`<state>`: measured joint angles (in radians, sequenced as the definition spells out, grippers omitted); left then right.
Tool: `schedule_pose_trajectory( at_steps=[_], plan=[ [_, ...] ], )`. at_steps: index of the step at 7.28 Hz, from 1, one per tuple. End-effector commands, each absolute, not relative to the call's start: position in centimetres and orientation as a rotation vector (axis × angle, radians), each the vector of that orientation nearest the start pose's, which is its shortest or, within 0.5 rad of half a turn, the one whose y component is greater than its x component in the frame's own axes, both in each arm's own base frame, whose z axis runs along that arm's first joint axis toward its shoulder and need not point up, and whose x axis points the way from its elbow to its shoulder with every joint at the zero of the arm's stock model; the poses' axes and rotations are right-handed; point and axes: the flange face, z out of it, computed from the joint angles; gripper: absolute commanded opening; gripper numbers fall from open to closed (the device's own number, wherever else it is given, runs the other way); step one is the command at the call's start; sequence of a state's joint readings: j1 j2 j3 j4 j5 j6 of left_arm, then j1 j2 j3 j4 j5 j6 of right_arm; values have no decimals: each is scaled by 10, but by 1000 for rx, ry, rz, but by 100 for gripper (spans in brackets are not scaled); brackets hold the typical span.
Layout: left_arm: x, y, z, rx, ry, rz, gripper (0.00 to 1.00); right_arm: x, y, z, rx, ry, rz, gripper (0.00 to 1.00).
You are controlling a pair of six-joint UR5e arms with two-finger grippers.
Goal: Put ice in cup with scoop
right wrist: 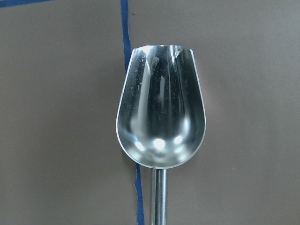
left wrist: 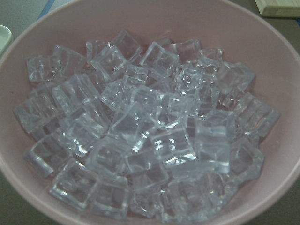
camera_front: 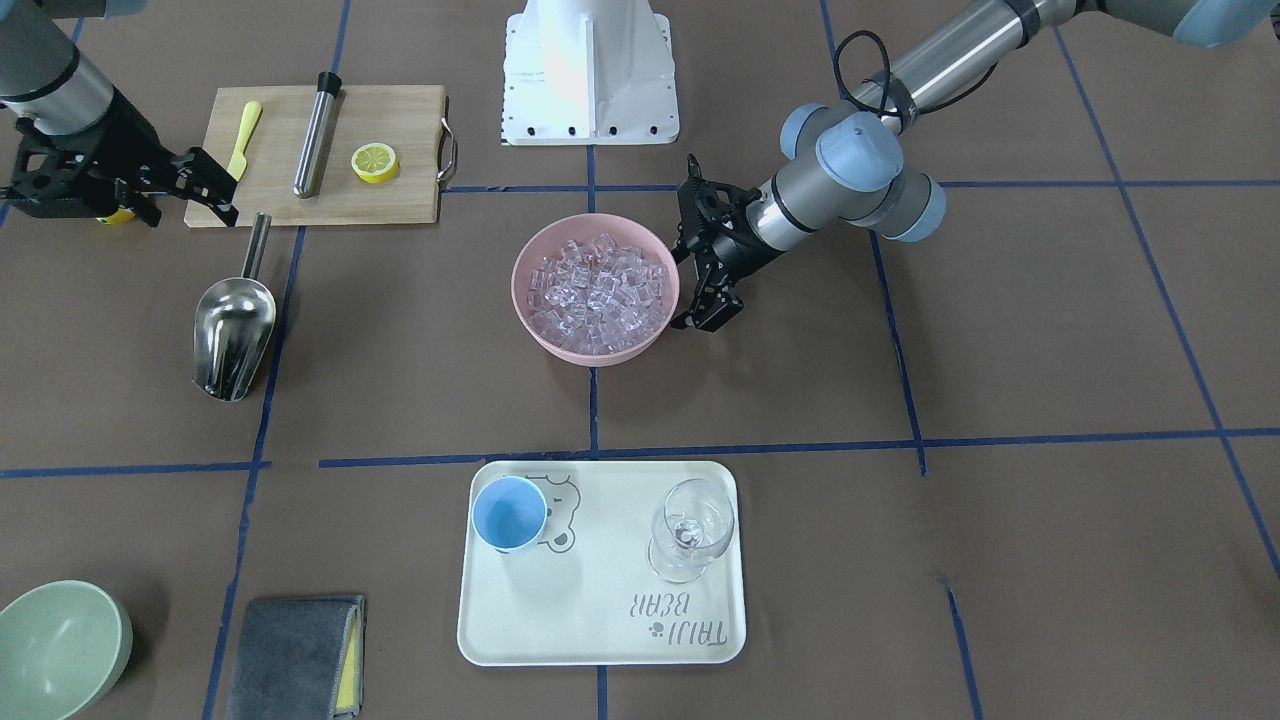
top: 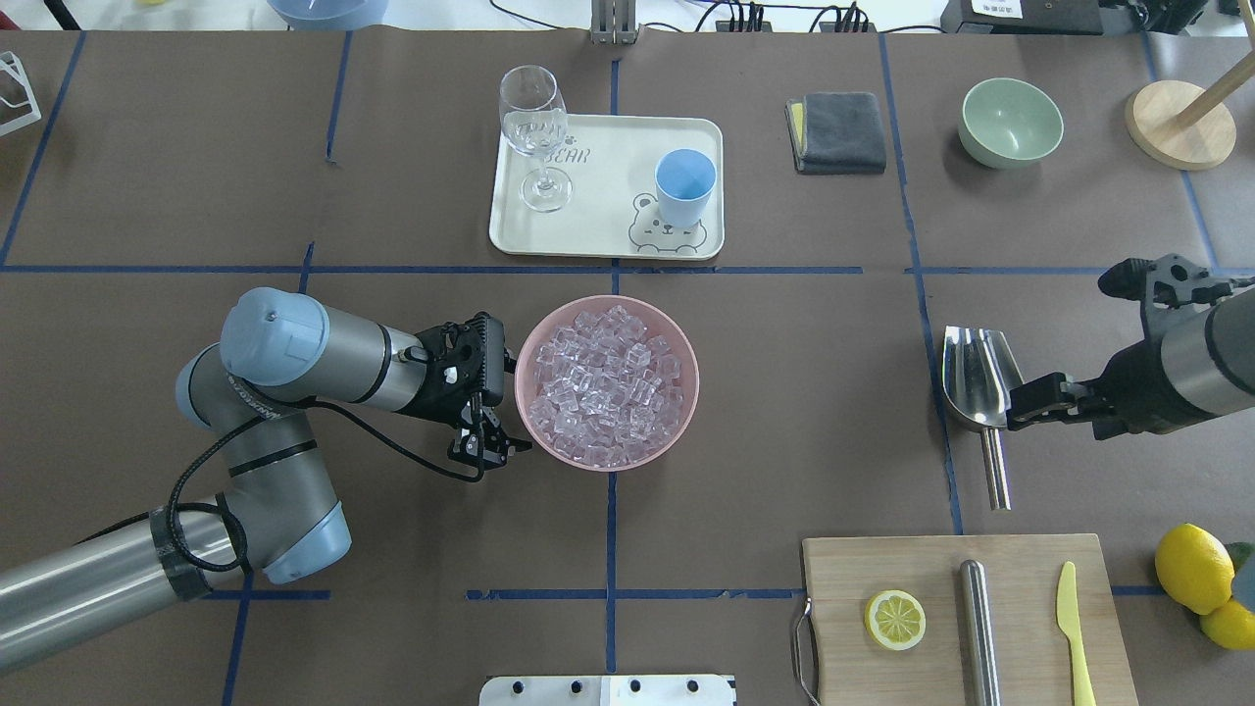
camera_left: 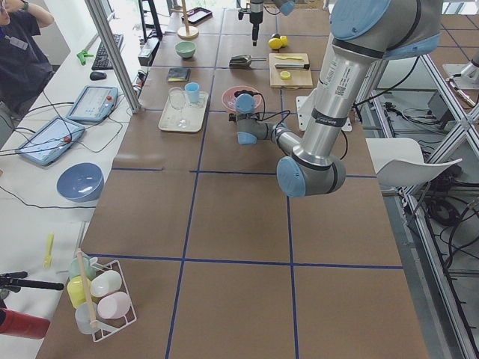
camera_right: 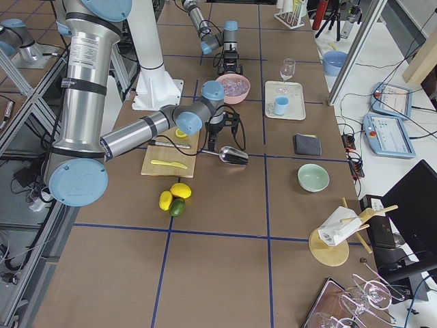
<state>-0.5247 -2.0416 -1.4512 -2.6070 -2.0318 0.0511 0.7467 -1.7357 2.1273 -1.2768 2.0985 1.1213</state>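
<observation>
The silver scoop (camera_front: 232, 325) lies on the table, trough open upward, and fills the right wrist view (right wrist: 161, 112). My right gripper (top: 1025, 402) is open and empty, moving toward the scoop's thin handle (top: 994, 469), still well above it. The ice (top: 606, 387) is heaped in a pink bowl (top: 694, 378) at mid-table and shows close up in the left wrist view (left wrist: 145, 126). My left gripper (top: 502, 397) is open and empty, right beside the bowl's rim. The light-blue cup (top: 683, 186) stands upright on a cream tray (top: 608, 221).
A clear wine glass (top: 537, 132) stands on the same tray. A wooden cutting board (top: 882, 569) holds a lemon slice (top: 894, 620), a steel cylinder (top: 978, 628) and a yellow knife (top: 1073, 618). A grey cloth (top: 838, 130), green bowl (top: 1011, 121) and lemons (top: 1191, 567) sit nearby.
</observation>
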Motion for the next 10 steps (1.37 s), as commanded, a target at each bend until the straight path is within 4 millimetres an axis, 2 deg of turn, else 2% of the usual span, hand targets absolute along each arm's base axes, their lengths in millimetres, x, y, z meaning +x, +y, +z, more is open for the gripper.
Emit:
schedule_pose_trajectory(
  at_steps=[1,4,6,7,8,9,10],
  plan=[
    [532,-412,324,1092,1062,1211,100,-305,-336,451,-77,-791,73,98],
    [532,-412,324,1093,1061,1212,100,-331,-331,466,-90,-756,60,91],
    [532,-412,324,1092,1062,1211,100,-337,-327,473,-97,-742,47,82],
    [532,-412,324,1092,1062,1211,100,-345,-327,472,-95,-746,27,70],
    [532,-412,324,1092,1062,1211,100,-345,-328,471,-94,-748,28,57],
    [532,-412,324,1092,1062,1211,100,-344,-328,470,-93,-750,25,39],
    [532,-412,324,1092,1062,1211,100,-341,-327,470,-97,-749,26,14]
  ],
)
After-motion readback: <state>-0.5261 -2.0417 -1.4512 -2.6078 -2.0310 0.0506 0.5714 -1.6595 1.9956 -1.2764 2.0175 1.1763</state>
